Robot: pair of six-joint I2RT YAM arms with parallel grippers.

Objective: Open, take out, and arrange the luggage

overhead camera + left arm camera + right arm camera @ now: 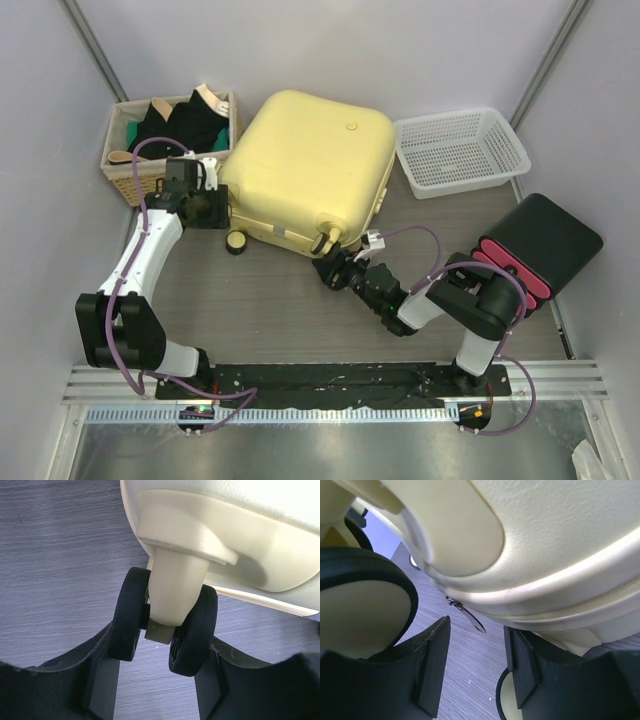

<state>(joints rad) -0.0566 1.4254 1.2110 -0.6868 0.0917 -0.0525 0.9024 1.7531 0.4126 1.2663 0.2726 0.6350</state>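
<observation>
Grey wood-grain bench point(270, 310) carries everything, with pale walls closing off the far side. Nearest the arm bases, the right gripper point(333, 268) sits at the near edge of the luggage point(305, 165). Its wrist view shows the jaws apart with bare bench between them. The small metal zipper pull point(467, 616) hangs off the shell's seam just past the fingertips and is not pinched. A caster point(365, 605) sits just left of that gripper.

A little farther and to the left, the left gripper point(208, 208) is at the left near corner of the luggage, clenched on a twin caster wheel point(165, 625). Its black fingers point(100, 680) press against the outer faces of both discs.

The luggage lies flat and closed in the middle of the bench, logo side up. To its right sits a black box with red cylinders point(540, 245). At the far left a wicker basket point(165, 140) of dark clothes stands just beside it, and at the far right a white mesh basket point(460, 150).

The step in hand looks like opening: one arm steadies the luggage by its wheel while the other lines up on the zip. The next move calls for closing squarely on the thin pull, which could slip sideways. The pull then has to be drawn along the seam and round the rounded corner while the left hold resists the tug.
</observation>
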